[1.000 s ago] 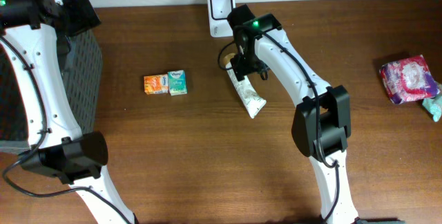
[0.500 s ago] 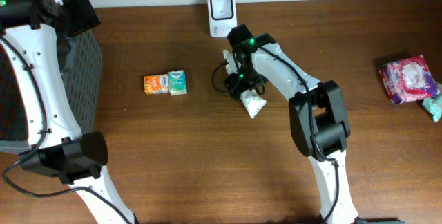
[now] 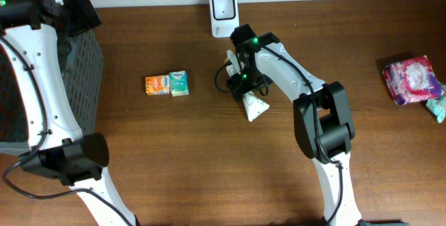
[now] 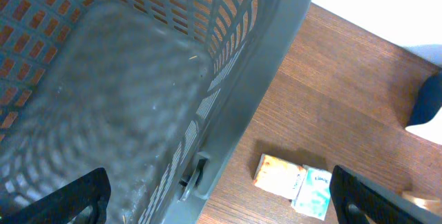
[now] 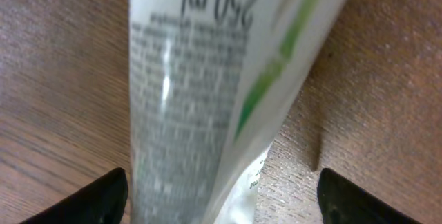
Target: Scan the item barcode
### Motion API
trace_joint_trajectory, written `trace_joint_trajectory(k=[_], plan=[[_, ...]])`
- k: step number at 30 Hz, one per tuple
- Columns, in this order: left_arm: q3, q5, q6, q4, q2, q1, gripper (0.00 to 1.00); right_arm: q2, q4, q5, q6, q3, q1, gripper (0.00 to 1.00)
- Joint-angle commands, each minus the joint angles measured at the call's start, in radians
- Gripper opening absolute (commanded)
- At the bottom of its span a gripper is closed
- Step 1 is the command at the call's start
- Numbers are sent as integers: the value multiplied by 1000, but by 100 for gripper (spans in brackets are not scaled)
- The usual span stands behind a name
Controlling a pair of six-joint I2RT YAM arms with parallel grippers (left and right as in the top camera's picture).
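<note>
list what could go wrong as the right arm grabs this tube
The right gripper stands open astride the tube, which lies slanted between the fingers; closing may catch only an edge and let it slip. The tube's surface is glossy, so glare could spoil the read at the scanner.

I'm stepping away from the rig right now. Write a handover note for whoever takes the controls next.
Left gripper: open, empty, over the basket wall.
Right gripper: open, straddling the white tube, no grip visible.
Things: the tube is on the table just in front of the scanner. Two small boxes sit to its left.
Done: right arm is at the tube; nothing is scanned.
Left: close on the tube, lift it, and show its barcode to the scanner. The barcode is not in view.
</note>
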Motion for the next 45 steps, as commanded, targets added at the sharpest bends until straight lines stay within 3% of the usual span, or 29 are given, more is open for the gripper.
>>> trace_joint_trajectory(k=[1,7,11,16,17,18,19,21,25,30,32,36,40,45], plan=[[3,7,-5,2,-6,6,99,14,18,-22,6,24,-9,99],[3,7,-5,2,-6,6,99,15,28,-363,5,1,-119,98],[3,7,-5,2,-6,6,99,15,32,-369,6,-34,-114,87],[3,7,-5,2,-6,6,99,15,82,-369,6,-89,-74,84],[3,7,-5,2,-6,6,99,16,89,-369,6,-99,-71,80],[3,7,-5,2,-6,6,99,16,97,-370,6,-103,-63,63],[3,7,-5,2,-6,6,99,16,98,-370,6,-103,-59,55],[3,7,-5,2,-6,6,99,16,101,-376,6,-103,-54,28],[3,7,-5,2,-6,6,99,15,95,-375,6,-72,-54,9],[3,7,-5,2,-6,6,99,14,-10,-213,7,43,-47,7],[3,7,-5,2,-6,6,99,14,-1,-235,52,43,-40,6],[3,7,-5,2,-6,6,99,14,106,-645,89,43,-79,4],[3,7,-5,2,-6,6,99,14,202,-1035,-5,106,-187,4],[3,7,-5,2,-6,6,99,13,235,-1071,-5,270,-211,4]])
